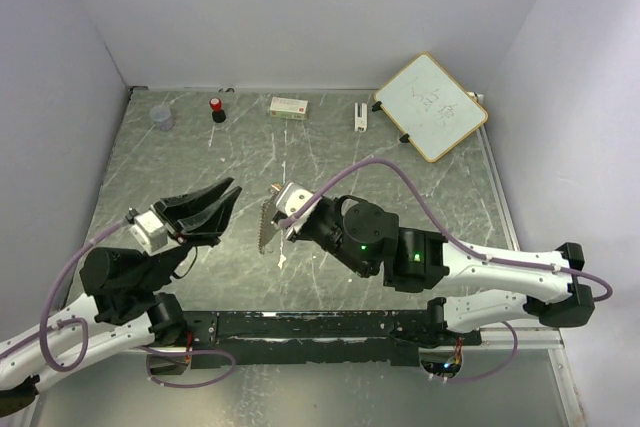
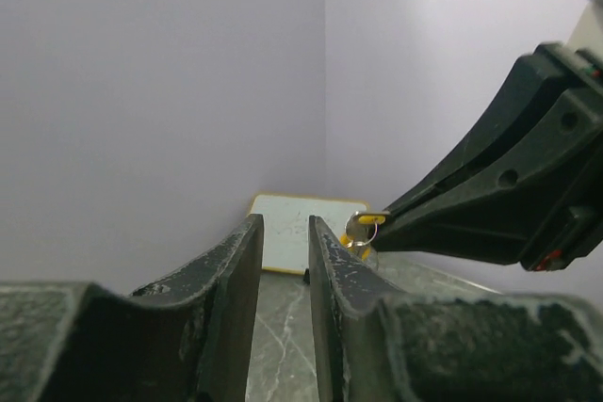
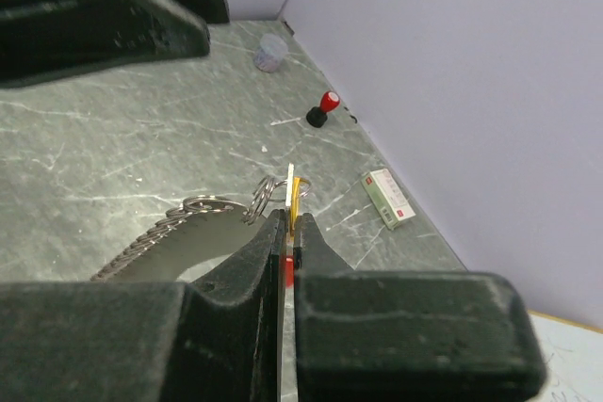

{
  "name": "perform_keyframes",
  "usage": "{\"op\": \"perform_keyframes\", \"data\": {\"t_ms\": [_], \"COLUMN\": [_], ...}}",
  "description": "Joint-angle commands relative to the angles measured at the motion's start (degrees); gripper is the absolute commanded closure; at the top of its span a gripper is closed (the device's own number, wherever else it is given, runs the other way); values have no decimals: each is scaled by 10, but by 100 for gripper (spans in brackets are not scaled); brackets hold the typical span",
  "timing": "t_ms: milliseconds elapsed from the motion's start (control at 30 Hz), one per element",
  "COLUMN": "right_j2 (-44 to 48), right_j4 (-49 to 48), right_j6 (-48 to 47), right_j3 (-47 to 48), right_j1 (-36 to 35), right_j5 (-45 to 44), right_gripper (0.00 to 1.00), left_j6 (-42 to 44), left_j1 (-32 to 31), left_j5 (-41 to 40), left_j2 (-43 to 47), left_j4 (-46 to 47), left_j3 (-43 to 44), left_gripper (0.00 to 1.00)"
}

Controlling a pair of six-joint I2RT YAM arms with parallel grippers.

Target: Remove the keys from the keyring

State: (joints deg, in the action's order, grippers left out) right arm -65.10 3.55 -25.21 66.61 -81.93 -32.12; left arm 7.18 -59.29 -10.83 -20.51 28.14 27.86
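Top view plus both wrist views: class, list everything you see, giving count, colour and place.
Whiteboard: 1, white, tan frame, far right.
Box: 1, white-green, far middle.
Bottle: 1, black, red cap, far left.
Cup: 1, clear, far left corner.
Small item: 1, white, left of whiteboard.
Keys: 2, yellow, in right gripper.
Keyring: 1, silvery, beside keys.
Table: 1, grey marbled.
Left gripper: 1, black, open, empty.
Right gripper: 1, black, shut on keys.

Whiteboard (image 1: 431, 107), box (image 1: 288, 106), red-cap bottle (image 1: 217, 109), cup (image 1: 161, 118) nr back wall.
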Motion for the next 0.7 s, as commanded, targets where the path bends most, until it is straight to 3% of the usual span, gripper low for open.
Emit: {"op": "perform_keyframes", "data": {"t_ms": [0,67,100,167,667], "right_j2": [-5,-7,-7,-8,-2], "right_j4": [-1,-7,-8,-13,-28], "right_j6": [-26,-31,-34,-38,-52], "right_j3": [30,32,33,33,26], "right_j1": [-15,-20,-23,-28,-57], "right_j5": [-35,-42,-44,-48,-75], "right_gripper": [100,100,100,100,100], "left_j6": [19,22,22,20,18], "left_j1": [0,0,0,0,0], "left_j5": [11,25,31,43,80], "left_j2": [-21,-35,-40,-49,-75], "left_j4": [-52,-68,-75,-76,-42], "left_j3": [30,39,42,44,35], "left_gripper": [62,57,49,46,53]}}
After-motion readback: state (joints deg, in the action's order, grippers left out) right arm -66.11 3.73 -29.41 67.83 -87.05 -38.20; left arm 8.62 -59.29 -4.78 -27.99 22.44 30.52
